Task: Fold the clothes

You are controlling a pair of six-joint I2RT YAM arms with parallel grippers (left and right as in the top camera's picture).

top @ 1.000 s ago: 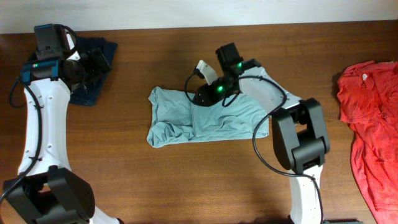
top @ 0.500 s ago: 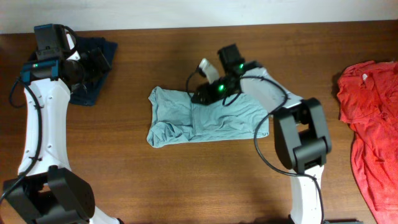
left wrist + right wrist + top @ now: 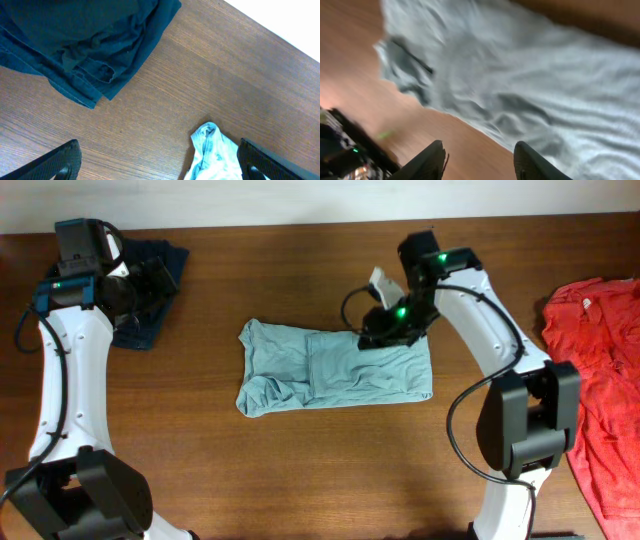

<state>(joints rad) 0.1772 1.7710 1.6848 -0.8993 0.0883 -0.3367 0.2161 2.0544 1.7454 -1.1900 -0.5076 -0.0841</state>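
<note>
The pale grey-teal T-shirt [image 3: 330, 370] lies folded and flat in the middle of the table. My right gripper [image 3: 372, 332] hovers over its back right edge. In the blurred right wrist view it [image 3: 480, 160] stands open with nothing between its fingers, above the cloth [image 3: 520, 75] and bare wood. At the far left, my left gripper [image 3: 150, 280] hangs wide open by the dark navy garment [image 3: 150, 295]. The left wrist view shows that garment [image 3: 85, 45] crumpled at top left and a corner of the T-shirt [image 3: 212, 152] between the spread fingers [image 3: 60, 162].
A red shirt [image 3: 600, 380] lies spread at the table's right edge, partly out of frame. The table's back edge meets a white surface [image 3: 250, 200] along the top. Brown wood shows in front of the T-shirt.
My right gripper has swung right along the T-shirt's back edge, from over its middle to its right part, and its jaws have widened. The left arm has not moved.
</note>
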